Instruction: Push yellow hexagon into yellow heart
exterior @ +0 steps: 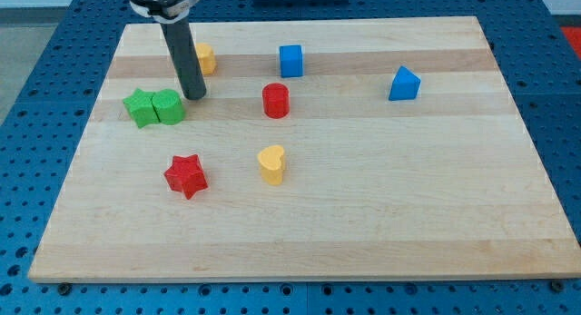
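The yellow hexagon (206, 57) sits near the view's top left, partly hidden behind my rod. The yellow heart (271, 163) lies near the board's middle, well below and to the right of the hexagon. My tip (194, 95) rests on the board just below the hexagon and slightly to its left, close to it, and just right of the green blocks.
A green star (139, 107) and a green cylinder (168, 106) touch each other at the left. A red star (186, 175) lies left of the heart. A red cylinder (276, 100), a blue cube (290, 60) and a blue triangular block (404, 83) lie further right on the wooden board (436, 215).
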Controlling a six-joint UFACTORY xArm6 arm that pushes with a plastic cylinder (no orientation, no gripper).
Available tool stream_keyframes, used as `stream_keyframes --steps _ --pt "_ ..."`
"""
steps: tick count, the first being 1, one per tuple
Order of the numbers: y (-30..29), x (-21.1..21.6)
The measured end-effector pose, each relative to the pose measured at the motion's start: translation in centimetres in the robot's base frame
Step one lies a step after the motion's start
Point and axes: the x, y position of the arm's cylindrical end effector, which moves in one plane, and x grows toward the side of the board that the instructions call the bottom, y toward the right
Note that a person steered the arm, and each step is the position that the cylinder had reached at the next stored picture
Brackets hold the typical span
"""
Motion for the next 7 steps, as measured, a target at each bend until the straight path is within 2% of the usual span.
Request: stream_keyframes --steps 3,4,5,7 --pt "-5.5 -4.5" --pt "-5.2 -9.4" --pt "-1.6 -12.6" --pt "-0.6 -10.6"
